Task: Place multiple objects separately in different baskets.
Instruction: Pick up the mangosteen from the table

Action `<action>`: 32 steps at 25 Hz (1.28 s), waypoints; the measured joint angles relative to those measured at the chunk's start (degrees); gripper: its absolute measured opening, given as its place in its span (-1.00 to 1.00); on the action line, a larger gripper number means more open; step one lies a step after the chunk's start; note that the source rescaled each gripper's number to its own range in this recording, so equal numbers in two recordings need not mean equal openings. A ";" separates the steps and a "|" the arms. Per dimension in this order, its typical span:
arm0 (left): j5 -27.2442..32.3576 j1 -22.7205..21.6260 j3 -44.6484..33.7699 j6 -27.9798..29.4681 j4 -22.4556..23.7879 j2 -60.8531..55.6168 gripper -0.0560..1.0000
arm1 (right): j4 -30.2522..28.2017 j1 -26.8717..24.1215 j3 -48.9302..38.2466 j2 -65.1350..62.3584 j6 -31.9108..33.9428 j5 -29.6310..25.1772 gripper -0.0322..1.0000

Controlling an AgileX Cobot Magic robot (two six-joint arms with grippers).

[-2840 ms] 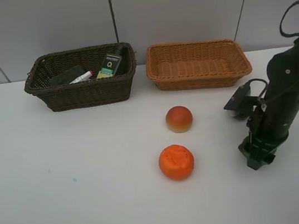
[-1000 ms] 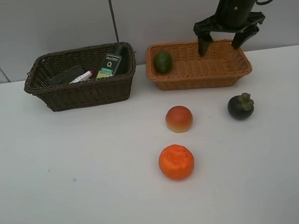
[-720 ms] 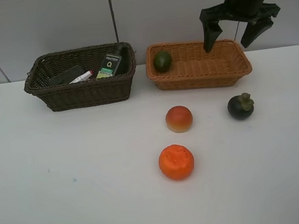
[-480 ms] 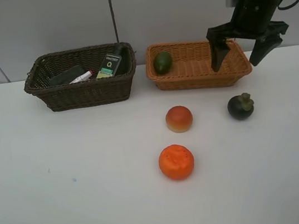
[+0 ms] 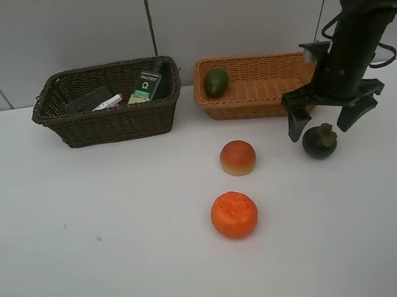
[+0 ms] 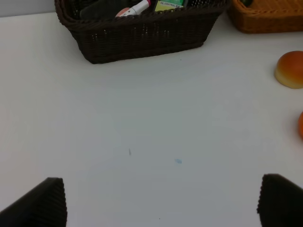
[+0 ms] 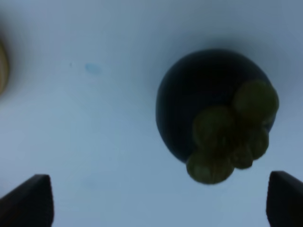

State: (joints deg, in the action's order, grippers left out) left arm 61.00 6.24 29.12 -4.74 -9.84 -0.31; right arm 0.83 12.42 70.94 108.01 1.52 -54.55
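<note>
Hovering over the mangosteen (image 5: pixel 320 143), the right tool (image 5: pixel 320 129) is spread wide and not gripping it. Mangosteen sits on the table (image 5: pixel 86 247), just in front of the tan basket (image 5: pixel 252 107) holding the avocado (image 5: pixel 215 82). Left tool (image 6: pixel 161 203) is spread wide too, holding nothing.

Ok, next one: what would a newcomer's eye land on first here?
The open right gripper hangs over the dark mangosteen on the white table, just in front of the tan basket, fingers spread to either side of it. Next come the bright orange and the peach, lying apart mid-table, and the green fruit alone at the tan basket's left end.
</note>
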 joint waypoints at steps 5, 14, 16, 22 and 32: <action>0.00 0.00 0.00 0.00 0.00 0.00 0.98 | -2.09 -2.27 -0.63 0.13 0.26 3.47 0.99; 0.00 0.00 0.00 0.00 0.00 0.00 0.98 | 3.59 -5.35 -1.21 1.48 -3.30 7.16 0.99; 0.00 0.00 0.00 0.00 0.00 0.00 0.98 | 4.25 -5.35 -1.21 2.40 -3.87 7.67 0.99; 0.00 0.00 0.00 0.00 0.00 0.00 0.98 | 4.18 -5.35 -1.21 7.38 -4.33 8.51 0.99; 0.00 0.00 0.00 0.00 0.00 0.00 0.98 | 3.73 -5.35 -1.16 10.50 -5.75 9.71 0.95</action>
State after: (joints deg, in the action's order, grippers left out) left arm 61.00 6.24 29.12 -4.74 -9.84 -0.31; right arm 4.56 7.07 69.78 118.51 -4.23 -44.83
